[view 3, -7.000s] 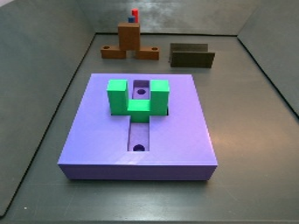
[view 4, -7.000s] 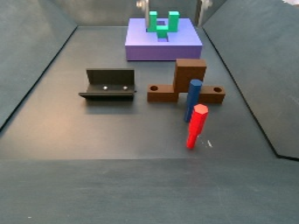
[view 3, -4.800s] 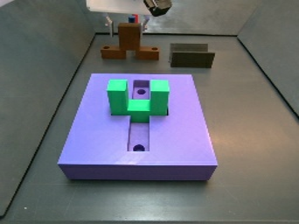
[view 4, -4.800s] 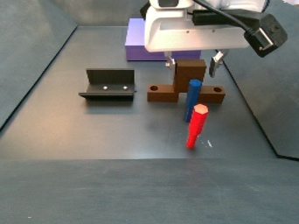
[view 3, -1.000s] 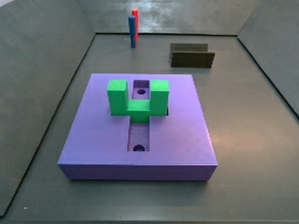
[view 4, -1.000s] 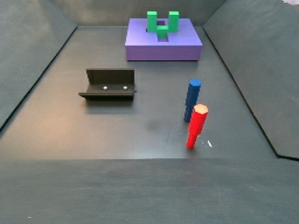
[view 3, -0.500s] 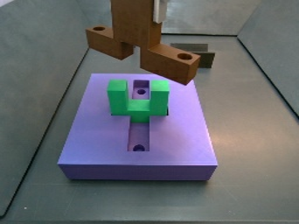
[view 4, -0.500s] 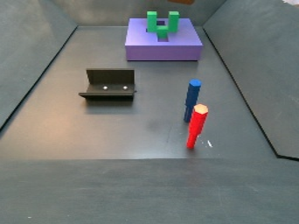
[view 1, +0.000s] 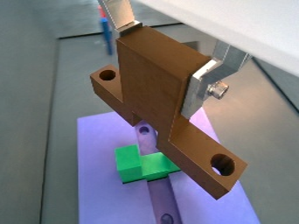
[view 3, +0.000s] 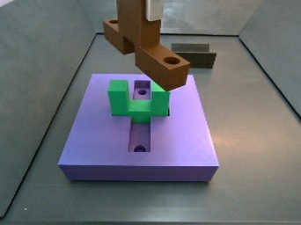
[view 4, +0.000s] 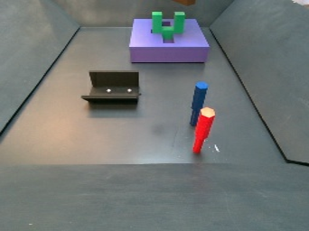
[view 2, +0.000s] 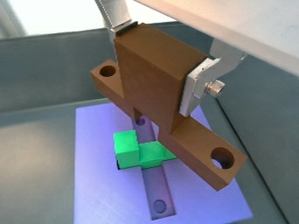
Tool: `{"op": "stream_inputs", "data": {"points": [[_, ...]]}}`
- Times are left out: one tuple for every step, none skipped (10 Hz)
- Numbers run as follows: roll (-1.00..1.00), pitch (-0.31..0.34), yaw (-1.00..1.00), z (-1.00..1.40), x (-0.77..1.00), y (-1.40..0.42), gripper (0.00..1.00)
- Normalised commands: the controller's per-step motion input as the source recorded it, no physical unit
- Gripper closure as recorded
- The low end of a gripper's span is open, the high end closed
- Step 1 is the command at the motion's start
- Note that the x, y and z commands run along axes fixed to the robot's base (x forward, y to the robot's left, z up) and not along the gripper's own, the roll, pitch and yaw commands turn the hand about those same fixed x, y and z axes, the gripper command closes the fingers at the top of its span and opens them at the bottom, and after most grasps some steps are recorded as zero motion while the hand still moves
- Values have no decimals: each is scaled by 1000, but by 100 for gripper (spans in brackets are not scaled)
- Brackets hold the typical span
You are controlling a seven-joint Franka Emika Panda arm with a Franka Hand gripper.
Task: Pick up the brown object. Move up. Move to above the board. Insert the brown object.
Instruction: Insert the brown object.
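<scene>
The orange-brown inverted-T block, a flat bar with round holes at its ends and a square upright post [view 1: 158, 83], hangs in the air above the large flat purple-blue board with a lengthwise groove [view 3: 188, 132]. The gripper [view 1: 170, 57] is above the board too, and its flat silver fingers [view 1: 216, 70] are clamped on two opposite sides of the post. The post points up into the gripper and the bar is at the bottom. In a side view the brown block [view 3: 150, 48] has its long axis slanted, so one end with a hole comes forward over the green U-shaped block [view 3: 136, 99], not touching it. In both wrist views the bar crosses the groove [view 2: 152, 179] at an angle; it is not parallel to it.

Only the wrist views show both fingers [view 2: 208, 79] and the bolt on one of them. A side view shows the block and part of one finger, at the top edge. In a side view the board [view 4: 169, 47] is far at the back, and the gripper and most of the brown block are out of the frame. This view shows a dark L-shaped fixture [view 4: 112, 87], a blue peg [view 4: 198, 104] and a red peg [view 4: 204, 131] standing on the grey desk [view 4: 121, 135]. A dark olive-grey block [view 3: 195, 55] lies behind the board; it is probably the same fixture.
</scene>
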Motion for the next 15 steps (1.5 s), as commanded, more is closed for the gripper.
{"op": "stream_inputs", "data": {"points": [[70,-97,-1000,0,14,0,100],[113,-60,-1000,-74,0,0,100],[179,-20,-983,-189,0,0,100],[181,-19,-994,-189,0,0,100],[200,-60,-991,-249,17,0,100],[94,-34,-580,-437,426,-254,100],[-147,-204,-471,-343,240,0,100],[-240,-304,-403,-346,89,0,100],[-107,-221,-100,-249,0,0,100],[0,-24,-186,-49,-51,0,100],[-33,-86,-309,-40,-74,0,100],[-27,-114,-251,-71,-197,0,100],[23,-50,-334,-83,-91,-66,100],[19,-66,-397,-126,-71,-77,100],[0,-114,-209,-120,-183,-106,100]]}}
